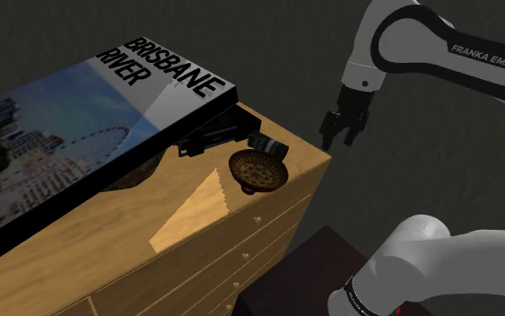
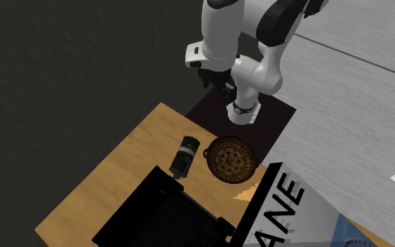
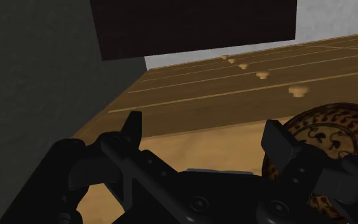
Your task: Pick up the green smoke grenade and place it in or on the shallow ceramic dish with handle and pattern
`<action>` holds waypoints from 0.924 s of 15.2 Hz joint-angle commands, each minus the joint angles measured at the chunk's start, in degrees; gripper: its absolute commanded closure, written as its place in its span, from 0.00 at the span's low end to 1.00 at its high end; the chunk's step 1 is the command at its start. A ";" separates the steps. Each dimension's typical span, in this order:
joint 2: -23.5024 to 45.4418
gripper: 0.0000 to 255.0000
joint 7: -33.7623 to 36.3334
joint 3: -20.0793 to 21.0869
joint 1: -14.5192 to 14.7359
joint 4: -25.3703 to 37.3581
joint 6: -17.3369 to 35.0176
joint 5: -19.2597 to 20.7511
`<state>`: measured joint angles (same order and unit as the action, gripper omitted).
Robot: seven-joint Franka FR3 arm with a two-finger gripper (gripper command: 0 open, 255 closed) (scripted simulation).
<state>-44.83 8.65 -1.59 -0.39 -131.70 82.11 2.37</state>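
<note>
The green smoke grenade (image 1: 269,144) (image 2: 184,156) is a dark cylinder lying on its side on the wooden dresser top, close to the corner. Right beside it sits the shallow brown patterned dish (image 1: 257,170) (image 2: 231,158) (image 3: 332,125), with a short handle. My gripper (image 1: 337,142) (image 2: 219,85) (image 3: 206,137) hangs open in the air just beyond the dresser's corner, higher than the top and apart from both things. Nothing is between its fingers (image 3: 131,127). In the wrist view the dish lies past the right finger.
A large flat panel (image 1: 80,135) printed "BRISBANE RIVER" on a black foot (image 2: 161,210) covers most of the dresser top (image 1: 196,215). Drawer fronts with round knobs (image 3: 297,91) face the dark stand (image 2: 259,116). Dark wall behind.
</note>
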 commanded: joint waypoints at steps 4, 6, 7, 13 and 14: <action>4.61 0.00 -2.70 -0.14 1.23 0.28 5.71 0.96; 7.85 0.00 -4.41 -0.18 2.02 0.82 9.35 1.54; 9.52 0.00 -5.25 -0.18 2.39 1.19 11.11 1.81; 19.90 0.00 -10.01 0.13 4.46 4.79 20.77 3.26; 21.67 0.00 -10.75 0.23 4.79 5.60 22.21 3.49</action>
<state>-26.04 -1.22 -1.38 4.07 -127.41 102.15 5.60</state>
